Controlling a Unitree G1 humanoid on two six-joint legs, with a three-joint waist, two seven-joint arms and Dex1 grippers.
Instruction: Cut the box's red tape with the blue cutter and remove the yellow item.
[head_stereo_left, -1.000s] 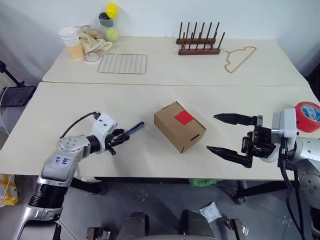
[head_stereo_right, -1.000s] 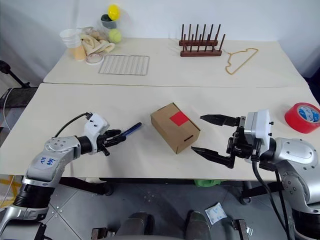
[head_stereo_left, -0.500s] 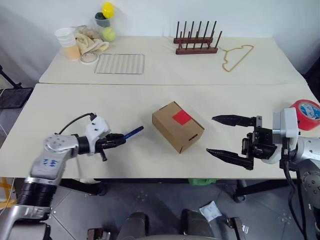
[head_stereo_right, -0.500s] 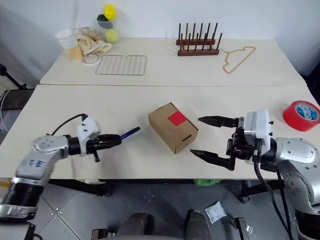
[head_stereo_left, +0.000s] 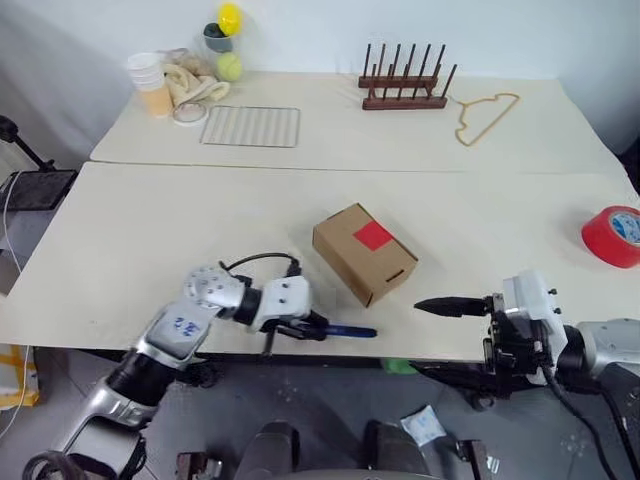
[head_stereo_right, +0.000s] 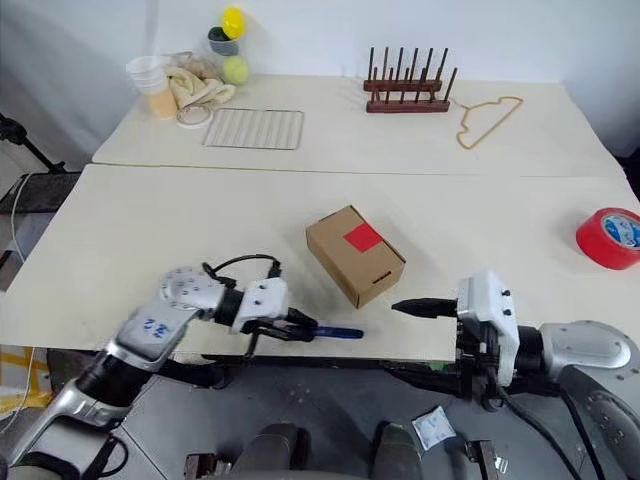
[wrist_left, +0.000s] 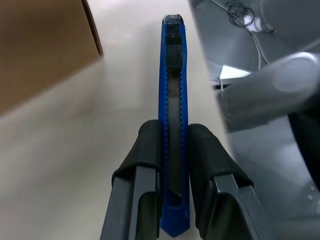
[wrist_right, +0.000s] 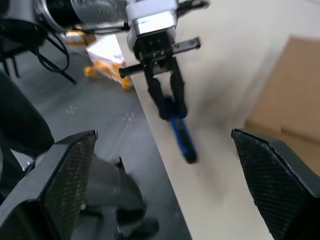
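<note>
Head views look down; both close wrist views share the blue cutter (wrist_left: 172, 125).

Left gripper (head_stereo_left: 318, 329), clamped on the blue cutter (head_stereo_left: 350, 331), has swung from the open tabletop left of the box (head_stereo_left: 364, 252) to the near table edge, just in front of the box's near-left corner. Cutter formerly angled up toward the box; now lies roughly along the table edge, tip pointing toward the right arm's side. Left forearm has rotated inward across the table front.

Right gripper (head_stereo_left: 452, 337), fingers spread wide as before, has dropped and pulled back: it was level with the box's right side, now sits at the near edge, lower finger below the tabletop line.
</note>
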